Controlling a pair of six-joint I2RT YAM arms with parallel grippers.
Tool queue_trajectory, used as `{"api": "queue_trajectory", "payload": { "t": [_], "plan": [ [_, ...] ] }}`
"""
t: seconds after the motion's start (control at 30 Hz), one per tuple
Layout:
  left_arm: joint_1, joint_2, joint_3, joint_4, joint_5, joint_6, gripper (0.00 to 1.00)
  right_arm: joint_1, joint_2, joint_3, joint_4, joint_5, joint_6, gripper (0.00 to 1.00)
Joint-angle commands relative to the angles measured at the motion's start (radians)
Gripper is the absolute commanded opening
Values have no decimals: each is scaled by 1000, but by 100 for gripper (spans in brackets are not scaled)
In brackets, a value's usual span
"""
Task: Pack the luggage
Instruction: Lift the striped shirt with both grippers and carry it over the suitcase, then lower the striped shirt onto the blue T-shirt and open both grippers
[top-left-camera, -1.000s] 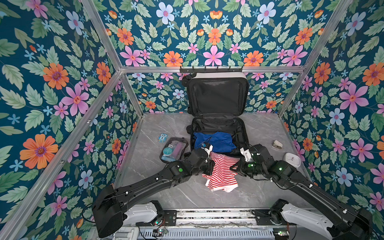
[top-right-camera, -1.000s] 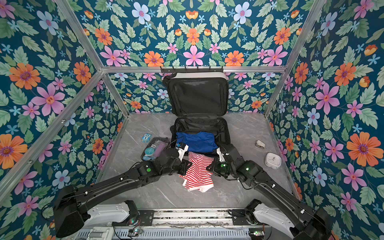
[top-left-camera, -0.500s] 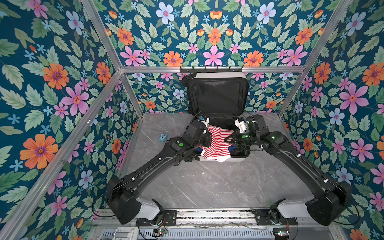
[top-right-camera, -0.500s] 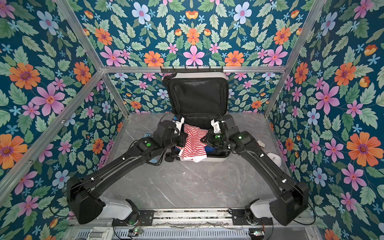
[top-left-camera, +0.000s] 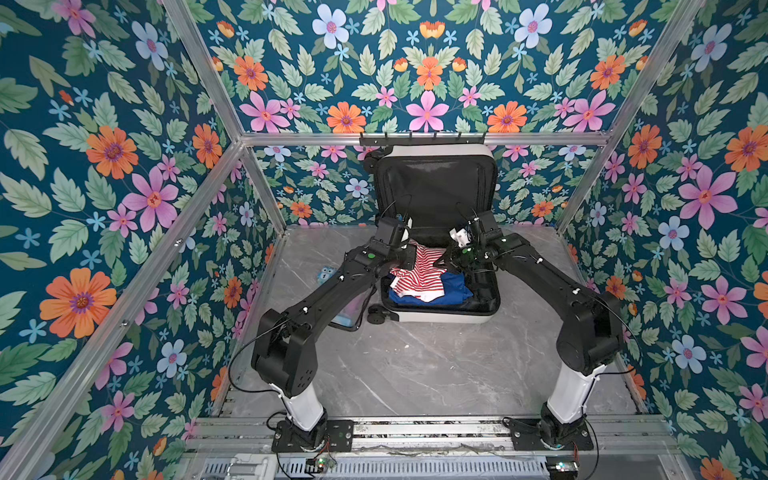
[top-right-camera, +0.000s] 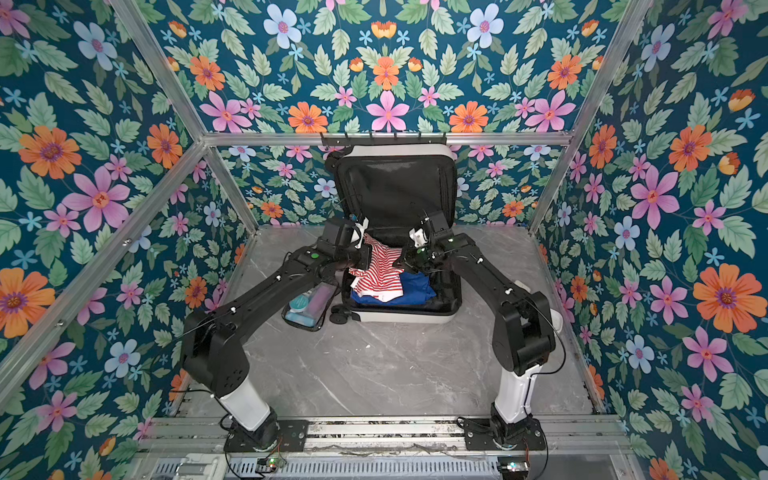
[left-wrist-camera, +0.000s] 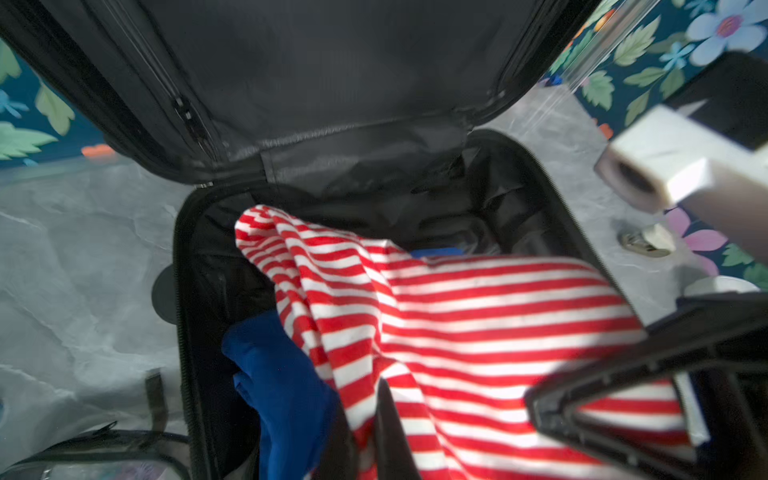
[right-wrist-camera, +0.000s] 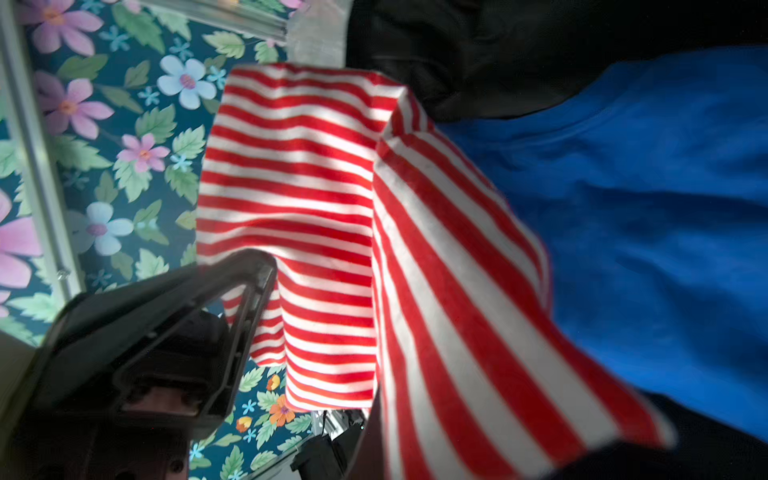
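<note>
Red-and-white striped garment (top-left-camera: 417, 275) is pinched at either side by closed jaws, left gripper (top-left-camera: 408, 259) and right gripper (top-left-camera: 451, 261), above the open luggage (top-left-camera: 440, 318). A blue garment (top-left-camera: 454, 289) lies inside. The luggage sits by the table's (top-left-camera: 415, 365) back edge, lid upright. A clear toiletry pouch (top-right-camera: 309, 305) lies just beside its left.

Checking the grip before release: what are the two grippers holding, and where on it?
Both hold the striped shirt over the suitcase by its upper edge: left gripper at one end, right gripper at the other.
</note>
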Motion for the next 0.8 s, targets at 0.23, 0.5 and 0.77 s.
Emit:
{"api": "queue_trajectory", "payload": {
  "t": [0.23, 0.5, 0.77],
  "plan": [
    [39, 133, -55, 125, 48, 9, 0, -47, 116, -12, -54, 42, -119, 0],
    [47, 190, -89, 144, 30, -5, 0, -76, 175, -20, -58, 104, -157, 0],
    [48, 208, -89, 137, 30, -5, 13, -77, 182, -10, -65, 112, -167, 30]
  ]
}}
